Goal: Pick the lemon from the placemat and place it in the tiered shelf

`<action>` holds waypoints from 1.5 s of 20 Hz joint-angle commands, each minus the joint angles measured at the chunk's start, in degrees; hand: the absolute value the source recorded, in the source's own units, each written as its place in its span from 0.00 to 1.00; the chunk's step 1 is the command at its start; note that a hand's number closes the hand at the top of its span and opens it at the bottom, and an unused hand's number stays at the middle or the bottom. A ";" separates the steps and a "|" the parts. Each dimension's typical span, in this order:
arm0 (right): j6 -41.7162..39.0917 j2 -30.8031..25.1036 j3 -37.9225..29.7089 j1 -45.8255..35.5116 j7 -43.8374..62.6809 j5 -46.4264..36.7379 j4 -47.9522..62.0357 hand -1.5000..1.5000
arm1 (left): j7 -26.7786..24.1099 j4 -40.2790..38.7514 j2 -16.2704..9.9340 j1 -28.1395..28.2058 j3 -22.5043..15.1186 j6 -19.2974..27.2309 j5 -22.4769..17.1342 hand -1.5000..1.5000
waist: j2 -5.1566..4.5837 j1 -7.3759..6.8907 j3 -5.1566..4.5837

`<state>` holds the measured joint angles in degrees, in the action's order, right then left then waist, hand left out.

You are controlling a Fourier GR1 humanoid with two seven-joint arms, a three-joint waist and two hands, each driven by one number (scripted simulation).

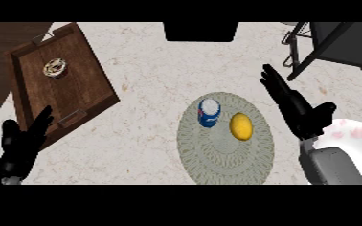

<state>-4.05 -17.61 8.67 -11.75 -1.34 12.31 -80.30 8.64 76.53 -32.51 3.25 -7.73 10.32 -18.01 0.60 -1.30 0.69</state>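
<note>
A yellow lemon (242, 126) lies on the round grey-green placemat (225, 158), right of centre. A blue and white can (209, 112) stands beside it on the mat's upper left. My right hand (293, 105) hovers open just right of the mat, fingers straight and pointing up-left, a short gap from the lemon. The dark tiered shelf (322, 45) stands at the top right corner, beyond that hand. My left hand (21, 146) rests open at the lower left edge, fingers up.
A brown wooden tray (63, 93) with handles lies at the left, holding a small round pastry (55, 67). A dark block (200, 31) sits at the counter's far edge, centre. A white and pink object (346, 131) shows at the right edge.
</note>
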 commanded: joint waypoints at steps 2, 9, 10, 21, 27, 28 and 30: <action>9.43 -1.68 -4.96 4.20 -2.39 -4.55 -5.23 1.00 | -0.21 -0.92 2.52 -0.25 0.61 0.82 -0.48 0.50 | -0.31 2.54 -0.75; 29.79 -6.15 -16.21 17.84 6.40 -14.62 -0.27 1.00 | 1.85 1.44 7.27 -0.78 1.53 0.44 -6.28 0.50 | -0.35 6.93 -0.97; 31.71 -3.62 -16.58 20.33 5.64 -13.66 -3.59 1.00 | 2.16 1.34 7.59 -0.16 0.90 -0.28 -6.36 0.50 | -0.15 6.03 -0.88; 20.84 -6.50 -7.75 39.98 10.52 -14.12 -35.85 0.00 | 3.12 1.51 12.41 -3.27 -1.60 1.63 -2.61 0.50 | -0.35 2.59 -0.85; 18.77 -10.84 -2.58 35.76 30.13 -20.45 -45.55 0.00 | 3.69 -1.09 11.51 -6.32 -0.41 -1.02 -2.44 0.50 | -0.72 1.49 -0.87; 19.51 -11.06 -1.90 32.86 32.69 -23.48 -42.34 0.00 | 3.11 -0.43 12.86 -5.28 -1.65 -0.63 -1.79 0.50 | -0.81 0.90 -0.85; 20.05 -10.75 0.86 30.06 43.18 -27.07 -45.99 0.00 | 4.94 0.74 11.46 -6.52 -0.85 -1.27 -2.16 0.50 | -0.81 0.61 -0.89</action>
<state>15.88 -27.29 6.04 22.08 27.89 -9.36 -121.75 11.89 77.72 -22.54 -3.12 -6.85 10.50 -19.83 0.26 -0.12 0.30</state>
